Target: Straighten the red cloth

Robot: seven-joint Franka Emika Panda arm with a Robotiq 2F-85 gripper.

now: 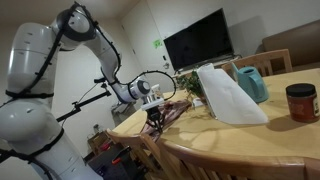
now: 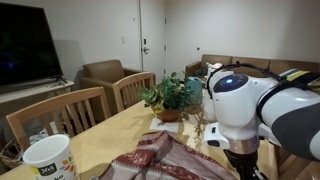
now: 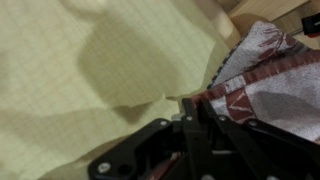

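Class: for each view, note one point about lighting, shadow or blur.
Wrist view: gripper dark and blurred beside the red cloth, soft shadows across the table. Both exterior views: dim, grainy indoor light; in an exterior view the arm looms soft-edged.

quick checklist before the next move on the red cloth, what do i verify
1. Gripper at the cloth edge: ok, its tips sit at a corner in the wrist view.
2. Cloth firmly gripped: cannot tell, the jaws are too dark to read.
3. Cloth flat: not ok, it is bunched and folded.
4. Bare table beside the cloth to spread onto: ok.
5. Plant and mug off the cloth: ok, both stand apart from it.
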